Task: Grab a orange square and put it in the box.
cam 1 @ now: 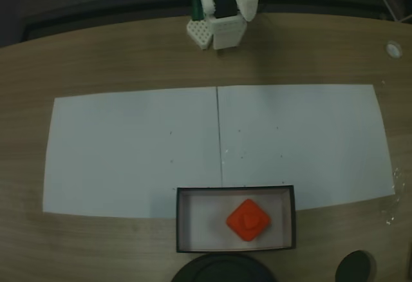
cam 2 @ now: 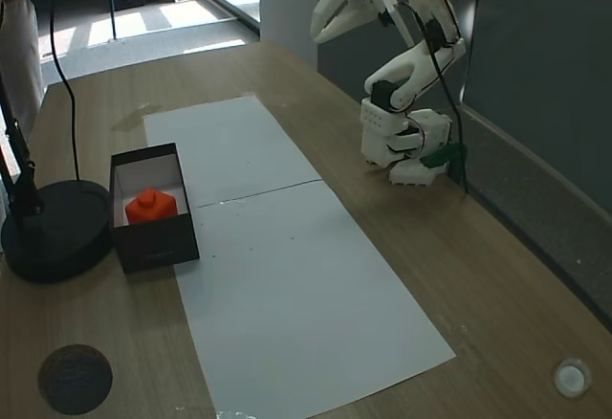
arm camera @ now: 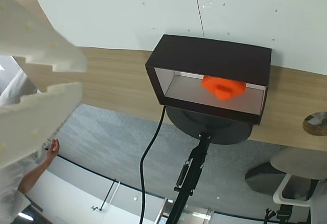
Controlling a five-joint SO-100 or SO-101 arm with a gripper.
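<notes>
The white arm is folded up high over its base, far from the box [cam 2: 151, 210]. Its claw [cam 2: 322, 25] is a little spread and holds nothing. The orange square [cam 1: 248, 219] sits inside the box on the table [cam 1: 116, 56].

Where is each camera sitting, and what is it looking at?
A fixed view: high above, looking down at the box; the arm's base shows at the top.
Wrist view: rides on the arm, looking at the box holding the orange square; the gripper shows at left.
A fixed view: stands at the table's end, looking along the paper; the whole arm and gripper show.
All share the box and square.
</notes>
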